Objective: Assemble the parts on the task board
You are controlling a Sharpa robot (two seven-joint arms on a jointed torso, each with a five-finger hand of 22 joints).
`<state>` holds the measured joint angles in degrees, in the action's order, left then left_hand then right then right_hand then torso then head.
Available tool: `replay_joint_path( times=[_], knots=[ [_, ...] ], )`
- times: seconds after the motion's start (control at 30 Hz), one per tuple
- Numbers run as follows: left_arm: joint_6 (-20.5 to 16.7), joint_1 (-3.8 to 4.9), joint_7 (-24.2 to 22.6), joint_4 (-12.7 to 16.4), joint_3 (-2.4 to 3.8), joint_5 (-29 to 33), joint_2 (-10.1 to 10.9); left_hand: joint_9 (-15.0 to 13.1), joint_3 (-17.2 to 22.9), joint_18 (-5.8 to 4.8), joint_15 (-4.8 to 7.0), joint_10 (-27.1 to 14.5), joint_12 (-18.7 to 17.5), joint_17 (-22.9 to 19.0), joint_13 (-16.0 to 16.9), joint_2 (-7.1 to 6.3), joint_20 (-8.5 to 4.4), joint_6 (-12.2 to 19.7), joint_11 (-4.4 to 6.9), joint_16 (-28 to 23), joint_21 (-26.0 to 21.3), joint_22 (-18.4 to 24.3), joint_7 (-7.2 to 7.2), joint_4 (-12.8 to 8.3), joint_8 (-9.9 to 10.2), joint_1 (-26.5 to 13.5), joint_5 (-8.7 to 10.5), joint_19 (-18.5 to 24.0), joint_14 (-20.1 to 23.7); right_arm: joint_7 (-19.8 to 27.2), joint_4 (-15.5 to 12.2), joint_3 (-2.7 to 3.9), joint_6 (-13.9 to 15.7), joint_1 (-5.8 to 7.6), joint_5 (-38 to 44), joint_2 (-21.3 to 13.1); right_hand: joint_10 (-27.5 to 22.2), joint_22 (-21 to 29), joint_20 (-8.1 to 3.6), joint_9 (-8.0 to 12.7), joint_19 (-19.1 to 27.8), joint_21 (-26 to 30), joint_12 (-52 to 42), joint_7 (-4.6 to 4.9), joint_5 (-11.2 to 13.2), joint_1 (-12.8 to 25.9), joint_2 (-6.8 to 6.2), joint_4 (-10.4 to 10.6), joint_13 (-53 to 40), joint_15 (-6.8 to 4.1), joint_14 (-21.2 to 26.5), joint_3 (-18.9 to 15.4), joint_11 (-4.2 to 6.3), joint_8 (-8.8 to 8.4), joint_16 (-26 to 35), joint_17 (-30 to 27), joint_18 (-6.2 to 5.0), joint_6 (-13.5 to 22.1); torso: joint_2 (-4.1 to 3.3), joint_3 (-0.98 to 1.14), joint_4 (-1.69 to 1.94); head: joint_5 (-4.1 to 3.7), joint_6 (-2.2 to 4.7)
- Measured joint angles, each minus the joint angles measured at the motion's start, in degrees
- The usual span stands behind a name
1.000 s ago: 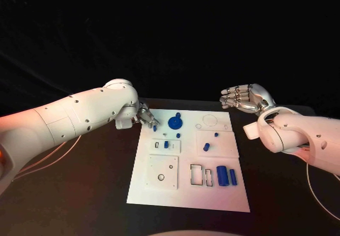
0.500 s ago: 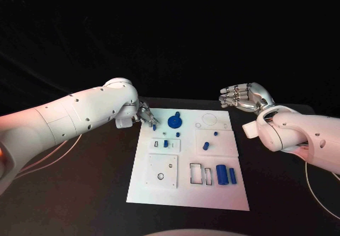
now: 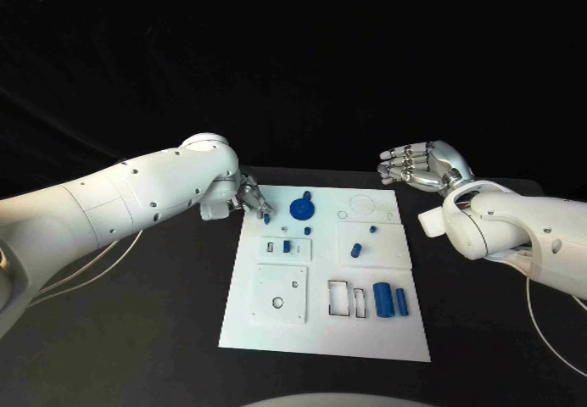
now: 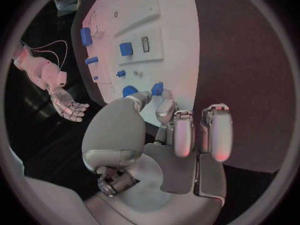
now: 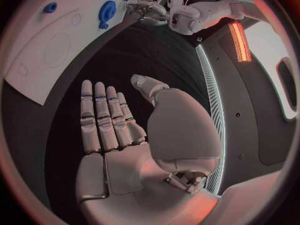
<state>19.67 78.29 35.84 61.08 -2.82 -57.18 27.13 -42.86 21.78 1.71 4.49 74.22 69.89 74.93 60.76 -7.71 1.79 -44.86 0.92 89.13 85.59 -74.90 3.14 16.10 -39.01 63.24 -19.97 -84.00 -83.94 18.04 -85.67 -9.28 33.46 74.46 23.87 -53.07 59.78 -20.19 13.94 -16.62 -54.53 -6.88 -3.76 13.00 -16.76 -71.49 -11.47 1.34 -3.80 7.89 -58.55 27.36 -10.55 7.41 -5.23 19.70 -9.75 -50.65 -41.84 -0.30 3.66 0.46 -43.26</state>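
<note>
The white task board (image 3: 324, 326) lies in the middle of the black table. At the board's far left corner my left hand (image 3: 249, 200) hovers empty over a small blue part (image 3: 267, 218); the left wrist view shows that part (image 4: 157, 89) beyond the fingertips (image 4: 166, 106), still on the board (image 4: 178, 30). A round blue disc (image 3: 302, 209) sits right beside it. My right hand (image 3: 416, 167) hovers off the board's far right corner with its fingers apart and nothing in it (image 5: 119, 135).
On the board lie a small blue peg (image 3: 356, 251), a blue piece in a slot (image 3: 287, 248) and two blue cylinders (image 3: 382, 301) near rectangular cut-outs (image 3: 339, 299). A square plate with a hole (image 3: 279, 295) occupies the near left. Bare black table surrounds the board.
</note>
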Motion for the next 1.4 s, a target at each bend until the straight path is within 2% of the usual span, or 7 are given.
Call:
replay_joint_path(
  times=[0.5,0.6,0.73,0.9,1.07,1.23,1.4],
  knots=[
    [0.7,-0.2,0.0,-0.3,-0.04,0.3,0.0,0.2,2.2,-0.01,0.0,0.0,0.0,0.0,-0.1,0.84,0.0,-0.2,0.0,0.0,0.0,0.0,-0.2,-0.5,0.0,3.0,2.55,0.0,0.0,0.0,0.1,0.0,0.0,-0.03,0.0,0.1,0.0,0.0,0.0,0.0,0.0,0.0,0.0,0.0,0.0,0.0,0.0,0.0,0.0,0.0,0.0,0.0,0.0,0.0,0.0,0.0,0.0,0.0,0.0,0.0,0.02,-0.09,-0.16],
    [0.8,-0.22,-0.1,-0.3,-0.04,0.4,0.0,0.4,5.9,0.0,0.0,-0.2,0.0,0.0,0.0,1.39,0.0,-0.4,0.22,0.0,0.0,0.0,-0.42,-2.4,0.0,6.4,3.87,0.0,0.0,0.0,0.1,0.0,0.0,-0.03,0.0,0.1,0.0,0.0,0.0,0.0,0.0,0.0,0.0,0.0,0.0,0.0,0.0,0.0,0.0,0.0,0.0,0.0,0.0,0.0,0.0,0.0,0.0,0.0,0.0,0.0,0.02,-0.05,-0.19],
    [0.9,-0.23,-0.2,-0.2,-0.05,0.7,0.1,0.4,11.0,-0.01,0.0,0.1,0.0,0.0,0.0,0.64,0.0,-0.4,0.52,0.0,0.0,0.0,-0.38,-4.5,-1.1,8.0,4.27,0.0,0.0,0.0,0.1,0.0,-0.1,-0.04,0.0,0.2,0.0,0.0,0.0,0.0,0.0,0.0,0.0,0.0,0.0,0.0,0.0,0.0,0.0,0.0,0.0,0.0,0.0,0.0,0.0,0.0,0.0,0.0,0.01,0.0,0.02,0.09,-0.24],
    [1.0,-0.26,-0.5,0.2,-0.05,1.5,0.3,0.4,12.7,-0.01,0.0,0.4,0.0,0.0,-0.1,0.48,0.0,-0.3,0.2,0.0,0.0,0.0,-0.26,-2.8,-3.2,8.2,3.79,0.0,0.0,0.0,0.2,0.0,-0.1,-0.05,0.0,0.2,0.0,0.0,0.0,0.0,0.0,0.0,0.0,0.0,0.0,0.0,0.0,0.0,0.0,0.0,0.0,0.0,0.0,0.0,0.0,0.0,0.0,0.0,0.02,0.0,0.04,0.2,-0.3],
    [0.9,-0.3,-0.7,0.8,-0.05,2.2,0.7,0.4,13.2,0.0,0.0,0.9,0.2,0.0,0.1,0.61,0.0,-0.3,0.2,0.0,0.0,0.0,-0.25,-2.3,-3.6,7.9,3.34,0.0,0.0,0.0,0.2,0.0,-0.1,-0.06,0.0,0.3,0.0,0.0,0.0,0.0,0.0,0.0,0.0,0.0,0.0,0.0,0.0,0.0,0.0,0.0,0.0,0.0,0.0,0.0,0.0,0.0,0.0,0.0,0.03,0.02,0.04,0.32,-0.31],
    [0.5,-0.32,-0.8,2.0,-0.04,2.7,1.6,0.4,13.2,0.0,0.0,1.3,0.3,0.0,0.5,0.07,0.0,-0.2,0.21,0.0,0.0,0.0,-0.15,-2.3,-4.6,6.9,2.7,0.0,0.0,0.0,0.3,0.0,-0.1,-0.08,0.0,0.3,0.0,0.2,0.0,0.1,0.0,0.0,0.0,0.0,0.0,0.0,0.0,0.0,0.0,0.0,0.0,0.0,0.0,0.0,0.0,0.0,0.0,0.0,0.03,0.04,0.04,0.41,-0.31],
    [-0.6,-0.33,-0.9,3.9,-0.01,3.1,3.0,0.4,14.9,0.0,0.0,1.6,0.6,0.0,0.8,-0.17,0.0,-0.2,0.51,0.0,0.0,0.0,0.04,-3.6,-5.2,6.2,2.04,0.0,0.0,0.0,0.3,0.0,-0.1,-0.08,-0.1,0.2,0.0,0.2,0.0,0.1,0.0,0.0,0.0,0.0,0.0,0.0,0.0,0.0,0.0,0.0,0.0,0.0,0.0,0.0,0.0,0.0,0.0,0.0,0.05,0.03,0.05,0.47,-0.27]
  ],
)
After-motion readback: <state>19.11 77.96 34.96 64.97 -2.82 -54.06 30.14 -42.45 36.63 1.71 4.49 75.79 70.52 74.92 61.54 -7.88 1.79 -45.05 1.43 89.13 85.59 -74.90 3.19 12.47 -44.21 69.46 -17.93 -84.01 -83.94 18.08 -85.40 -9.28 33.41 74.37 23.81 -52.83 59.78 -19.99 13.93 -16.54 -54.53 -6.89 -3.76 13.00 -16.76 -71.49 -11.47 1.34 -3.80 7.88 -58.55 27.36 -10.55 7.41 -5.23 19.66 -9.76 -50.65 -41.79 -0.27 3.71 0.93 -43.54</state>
